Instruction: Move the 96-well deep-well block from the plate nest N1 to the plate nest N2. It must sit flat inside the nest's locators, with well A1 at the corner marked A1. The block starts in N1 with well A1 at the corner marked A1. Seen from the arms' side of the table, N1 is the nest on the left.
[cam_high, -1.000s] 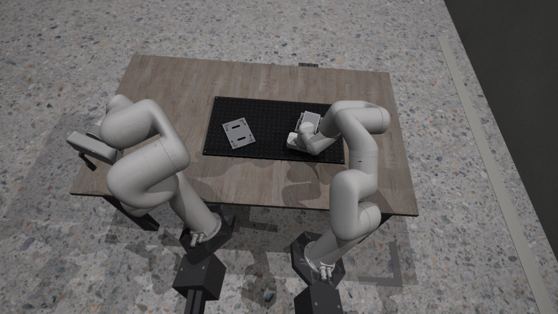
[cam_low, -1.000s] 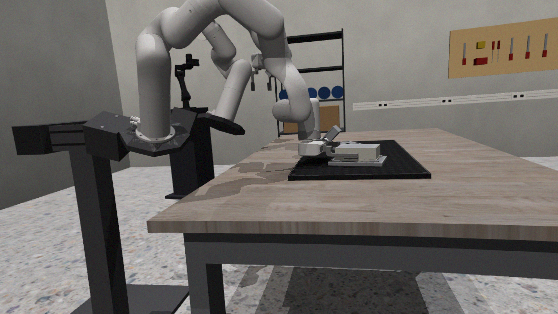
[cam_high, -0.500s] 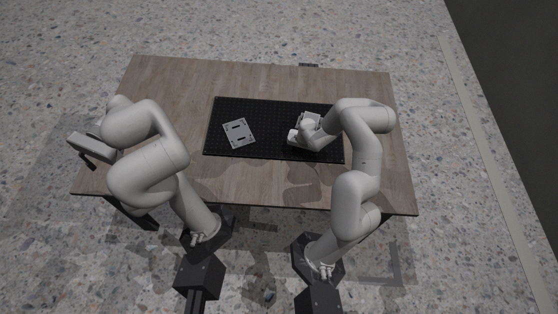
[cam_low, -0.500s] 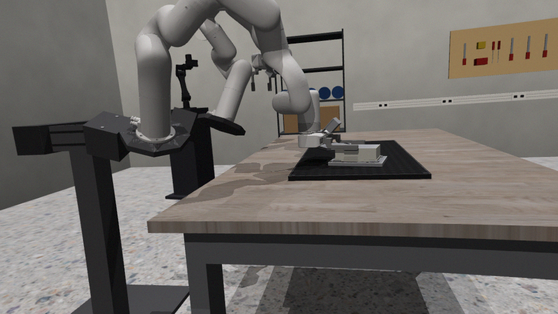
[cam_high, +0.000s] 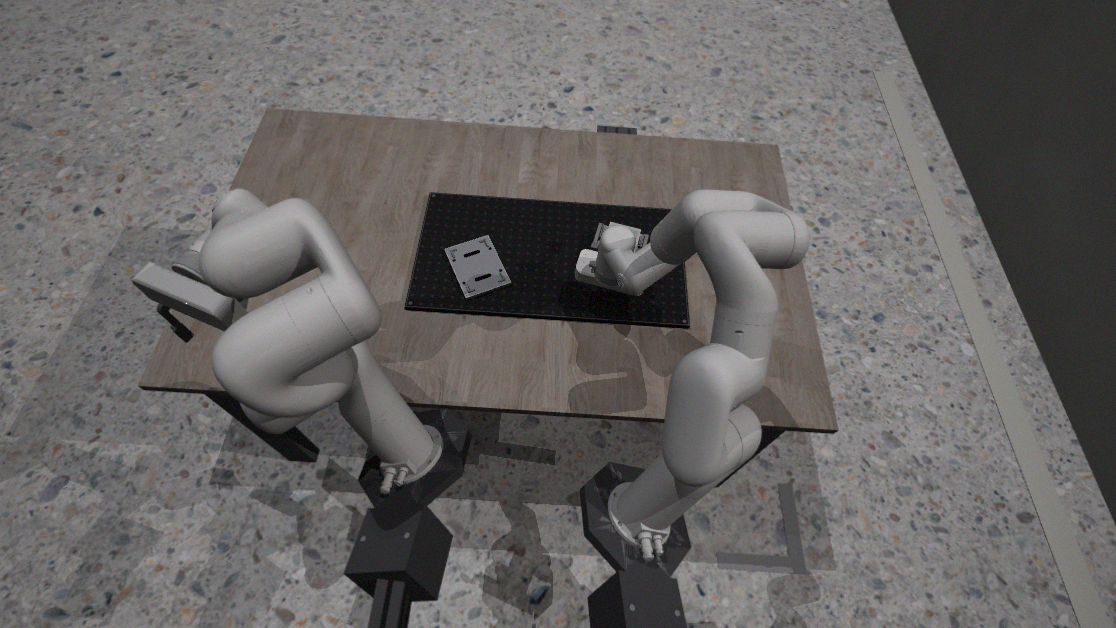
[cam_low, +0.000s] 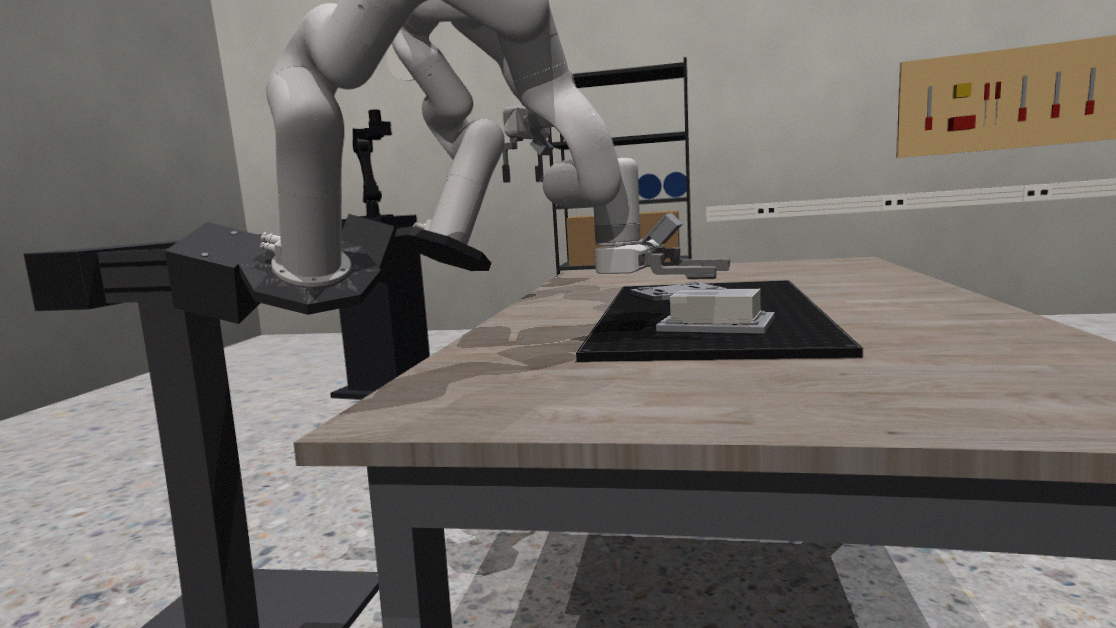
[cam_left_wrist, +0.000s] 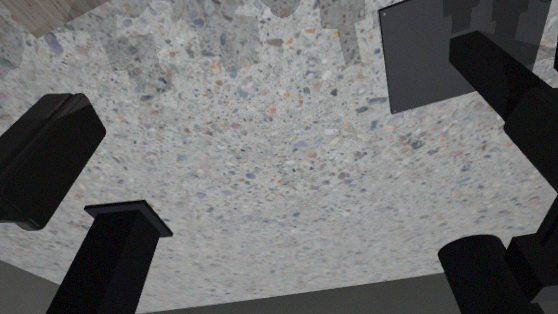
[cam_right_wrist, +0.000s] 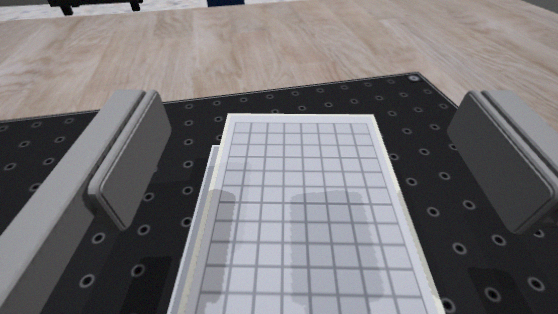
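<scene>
Pale deep-well block (cam_high: 638, 231) (cam_low: 713, 306) (cam_right_wrist: 310, 220) on nest N2 (cam_low: 672, 327) (cam_right_wrist: 193, 230), right fingers (cam_low: 689, 271) apart above it, left fingers (cam_high: 177, 324) (cam_low: 506, 167) spread wide

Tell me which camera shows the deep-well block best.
The right wrist view: it shows the block's gridded top large and uncovered, though its near end is cut off. Exterior shows mainly its sides, top shows it mostly hidden, and left wrist misses it entirely.

A wooden table (cam_high: 515, 156) (cam_low: 702, 406) (cam_right_wrist: 280, 55) stands on a speckled floor (cam_high: 468, 54) (cam_low: 70, 499) (cam_left_wrist: 250, 150). Behind rise plain grey walls (cam_low: 780, 46), one holding a tan board (cam_low: 1006, 140) of tools and a pale socket strip (cam_low: 827, 206). Near the wall stands a dark shelf rack (cam_low: 686, 132). Soft shadows cross the floor.
</scene>
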